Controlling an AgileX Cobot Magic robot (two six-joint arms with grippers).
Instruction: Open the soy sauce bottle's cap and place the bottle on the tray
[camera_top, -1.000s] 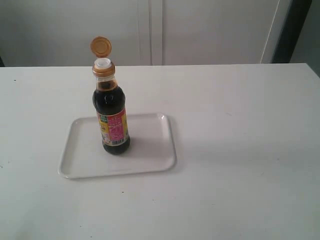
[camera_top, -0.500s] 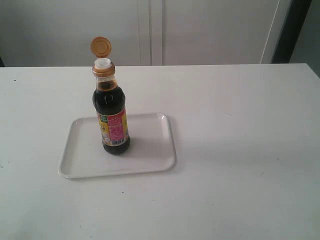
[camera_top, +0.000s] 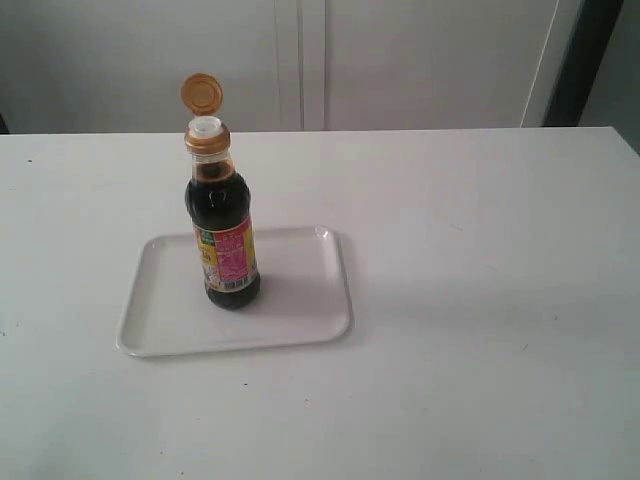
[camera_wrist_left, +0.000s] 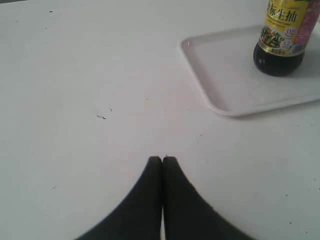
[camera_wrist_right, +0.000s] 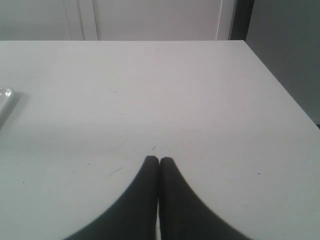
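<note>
The soy sauce bottle (camera_top: 226, 240) stands upright on the white tray (camera_top: 300, 300), toward its left half. Its gold-orange cap (camera_top: 201, 93) is flipped up on its hinge, baring the white spout (camera_top: 205, 126). In the left wrist view the bottle's lower part (camera_wrist_left: 281, 47) and the tray (camera_wrist_left: 225, 75) show some way off from my left gripper (camera_wrist_left: 162, 159), which is shut with nothing in it over bare table. My right gripper (camera_wrist_right: 159, 160) is also shut and empty, with only the tray's corner (camera_wrist_right: 5, 95) at that view's edge. Neither arm appears in the exterior view.
The white table (camera_top: 480, 260) runs to a back edge in front of pale cabinet doors (camera_top: 400, 60). Its right edge (camera_wrist_right: 280, 85) shows in the right wrist view, with a dark drop beyond.
</note>
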